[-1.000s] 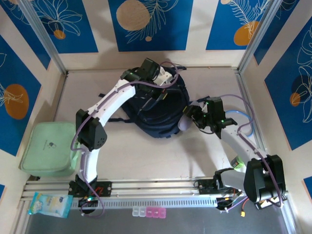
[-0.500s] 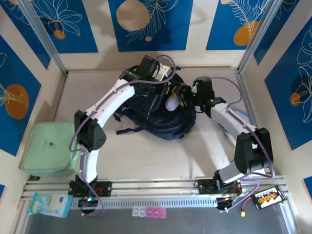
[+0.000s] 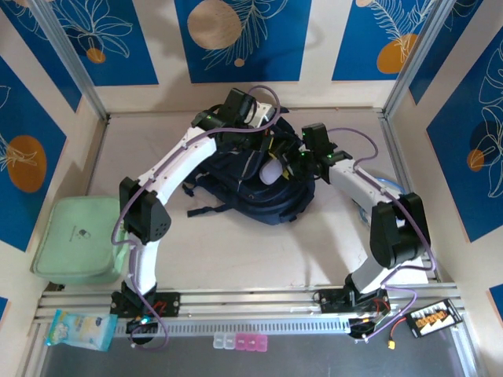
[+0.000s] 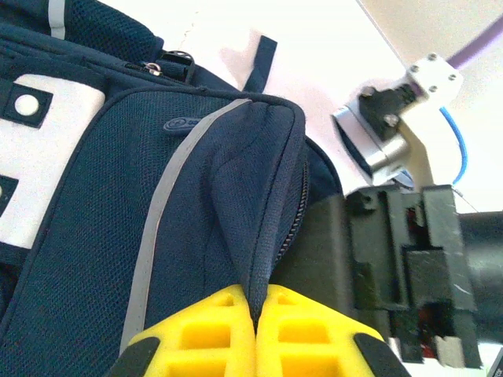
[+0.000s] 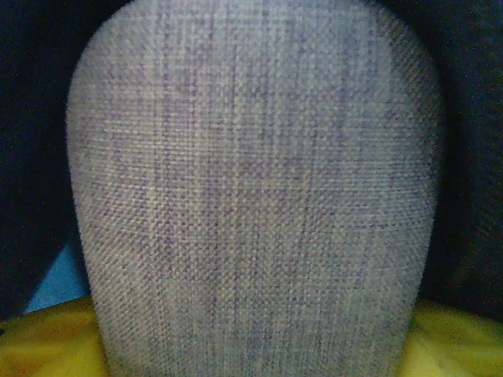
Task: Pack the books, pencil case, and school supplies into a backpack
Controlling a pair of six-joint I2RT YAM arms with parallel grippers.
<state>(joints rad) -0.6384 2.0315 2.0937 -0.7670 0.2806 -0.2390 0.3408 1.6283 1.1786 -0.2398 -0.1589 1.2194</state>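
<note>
The left gripper (image 4: 253, 302) pinches the backpack's (image 4: 118, 196) open edge between pressed-together fingers, while the right gripper's (image 3: 281, 163) fingers clasp the grey pencil case (image 5: 251, 181) at the opening.

We get top view bright, shadows soft; left wrist background blown white; right wrist dim, pencil case (image 5: 251, 196) weave soft-focus.

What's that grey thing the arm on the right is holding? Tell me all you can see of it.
It is the pencil case: a small soft pouch of grey woven cloth with a rounded end. The right gripper holds it between its yellow fingers, rounded end leading, at the dark mouth of the navy backpack.
</note>
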